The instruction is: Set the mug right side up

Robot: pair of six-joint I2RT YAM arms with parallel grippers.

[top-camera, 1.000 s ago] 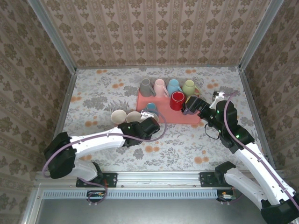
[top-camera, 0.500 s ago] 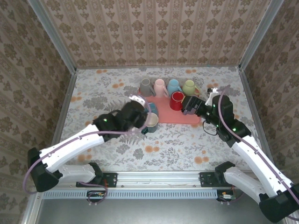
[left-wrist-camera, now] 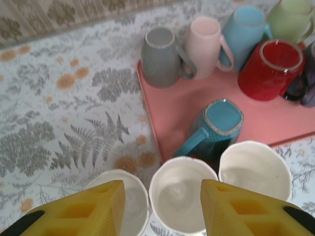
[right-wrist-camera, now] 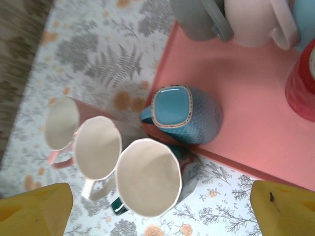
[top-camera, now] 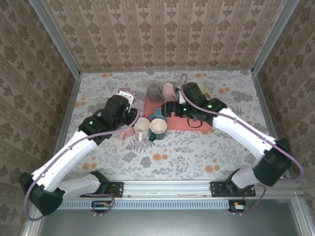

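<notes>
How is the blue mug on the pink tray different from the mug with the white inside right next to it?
The blue mug stands on the pink tray; the white-inside mug stands on the table beside it. The blue mug shows a flat, closed end, so it looks upside down; the white-inside mug is open at the top. The blue mug's end is squarish; the white-inside mug's rim is rounder. Both have a handle.

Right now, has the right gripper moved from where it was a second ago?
Yes. The right gripper has swung left along the pink tray, from its right end to beside the teal mug on its left half.
</notes>
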